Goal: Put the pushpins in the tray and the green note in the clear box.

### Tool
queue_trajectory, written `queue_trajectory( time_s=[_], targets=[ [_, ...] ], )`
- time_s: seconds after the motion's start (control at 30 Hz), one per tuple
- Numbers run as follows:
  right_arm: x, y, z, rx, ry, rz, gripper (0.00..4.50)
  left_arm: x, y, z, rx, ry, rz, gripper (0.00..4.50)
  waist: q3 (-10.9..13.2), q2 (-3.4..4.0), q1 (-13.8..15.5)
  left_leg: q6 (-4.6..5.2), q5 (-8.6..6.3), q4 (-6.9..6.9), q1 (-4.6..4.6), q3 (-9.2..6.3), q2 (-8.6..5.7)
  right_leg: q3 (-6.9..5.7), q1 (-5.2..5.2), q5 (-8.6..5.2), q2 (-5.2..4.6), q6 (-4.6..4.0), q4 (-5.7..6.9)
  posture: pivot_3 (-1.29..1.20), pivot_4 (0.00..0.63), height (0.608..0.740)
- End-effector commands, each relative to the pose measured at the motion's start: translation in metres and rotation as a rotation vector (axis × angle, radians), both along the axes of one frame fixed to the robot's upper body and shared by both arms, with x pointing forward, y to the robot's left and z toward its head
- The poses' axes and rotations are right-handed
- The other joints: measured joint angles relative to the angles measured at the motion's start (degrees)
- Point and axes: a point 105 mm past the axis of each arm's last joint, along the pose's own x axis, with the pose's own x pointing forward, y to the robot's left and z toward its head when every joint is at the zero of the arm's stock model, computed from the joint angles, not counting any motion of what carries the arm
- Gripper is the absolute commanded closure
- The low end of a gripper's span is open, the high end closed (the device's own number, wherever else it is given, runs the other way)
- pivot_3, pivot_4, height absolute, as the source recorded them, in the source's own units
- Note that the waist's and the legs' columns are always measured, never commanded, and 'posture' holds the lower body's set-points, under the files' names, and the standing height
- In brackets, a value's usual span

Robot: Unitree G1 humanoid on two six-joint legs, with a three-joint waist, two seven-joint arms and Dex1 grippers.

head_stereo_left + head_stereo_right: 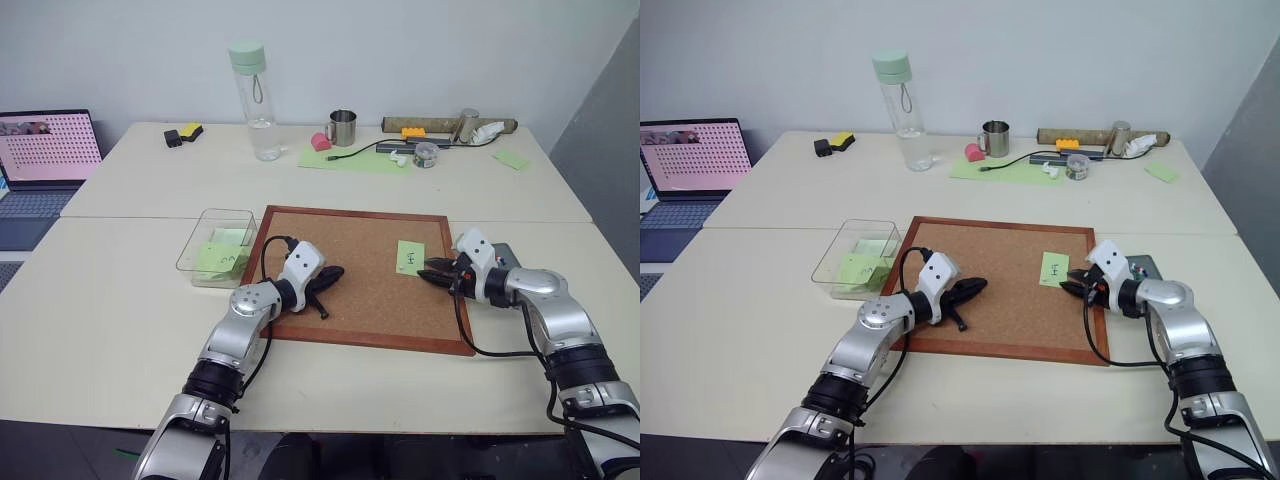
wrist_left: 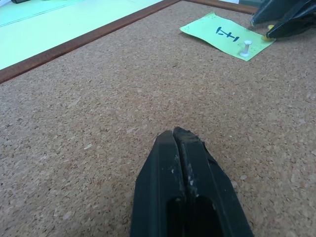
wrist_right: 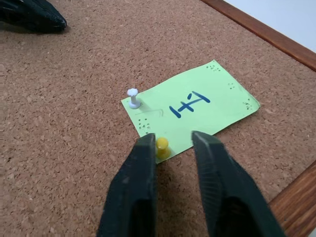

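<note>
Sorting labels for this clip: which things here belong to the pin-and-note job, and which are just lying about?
Job:
green note
white pin
yellow pin
clear box
grey tray
right gripper
corkboard

Lying about:
water bottle
metal mug
laptop

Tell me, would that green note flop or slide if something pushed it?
Probably neither yet: a white pin and a yellow pin stand in the green note, fixing it to the corkboard. Unpinned, it looks thin and light, so it would likely bend. The rough cork may resist sliding.
</note>
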Motion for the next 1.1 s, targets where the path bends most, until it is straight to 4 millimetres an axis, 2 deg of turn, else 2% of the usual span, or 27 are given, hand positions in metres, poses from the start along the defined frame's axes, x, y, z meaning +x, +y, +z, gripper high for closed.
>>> queue_trajectory(
  time_s=[0.03, 0.07, 0.4, 0.57, 0.77, 0.93, 1.1],
  targets=[
    [-0.002, 0.0, 0.004, 0.015, -0.019, 0.005, 4.28, -0.002, 0.007, -0.016, 0.02, 0.06, 0.035, 4.5, 0.0, 0.0, 0.0, 0.0, 0.0, 0.0, 0.0, 0.0, 0.0, 0.0, 0.0, 0.0, 0.0, 0.0, 0.0, 0.0, 0.15, 0.74],
    [-0.003, 0.001, 0.004, 0.016, -0.018, 0.007, 4.45, -0.002, 0.008, -0.016, 0.02, 0.061, 0.036, 4.5, 0.0, 0.0, 0.0, 0.0, 0.0, 0.0, 0.0, 0.0, 0.0, 0.0, 0.01, 0.0, 0.0, 0.0, 0.0, 0.0, 0.15, 0.74],
    [-0.008, 0.013, 0.04, 0.123, -0.085, 0.046, 4.45, -0.002, 0.013, -0.027, 0.041, 0.092, 0.072, 4.5, 0.01, 0.02, 0.02, 0.0, 0.0, -0.01, -0.01, -0.01, 0.0, -0.01, -0.02, 0.0, 0.0, 0.0, 0.0, 0.0, 0.15, 0.74],
    [-0.012, 0.011, 0.053, 0.136, -0.089, 0.037, 4.45, -0.001, 0.015, -0.036, 0.08, 0.112, 0.101, 4.5, 0.0, 0.02, 0.06, 0.01, 0.0, -0.01, 0.01, -0.04, 0.0, -0.03, 0.02, 0.0, 0.0, 0.01, 0.0, 0.0, 0.15, 0.74],
    [-0.014, 0.002, 0.066, 0.15, -0.103, 0.007, 4.45, -0.001, 0.014, -0.038, 0.087, 0.115, 0.107, 4.5, 0.0, 0.03, 0.15, 0.01, 0.0, 0.0, 0.03, -0.05, 0.0, -0.03, 0.05, 0.0, 0.0, 0.01, 0.0, 0.0, 0.15, 0.74],
    [-0.011, -0.028, 0.072, 0.126, -0.106, -0.104, 4.45, -0.001, 0.014, -0.039, 0.088, 0.114, 0.109, 4.5, -0.01, 0.03, 0.17, 0.01, 0.0, -0.01, 0.03, -0.06, -0.01, -0.04, 0.06, 0.0, 0.0, 0.01, 0.0, 0.0, 0.15, 0.74],
    [-0.005, -0.085, 0.052, -0.062, -0.057, -0.307, 4.45, -0.001, 0.014, -0.038, 0.089, 0.108, 0.108, 4.5, -0.01, 0.03, 0.29, 0.01, -0.01, -0.01, 0.03, -0.06, -0.01, -0.04, 0.08, 0.0, 0.0, 0.01, -0.01, 0.0, 0.15, 0.74]
  ],
)
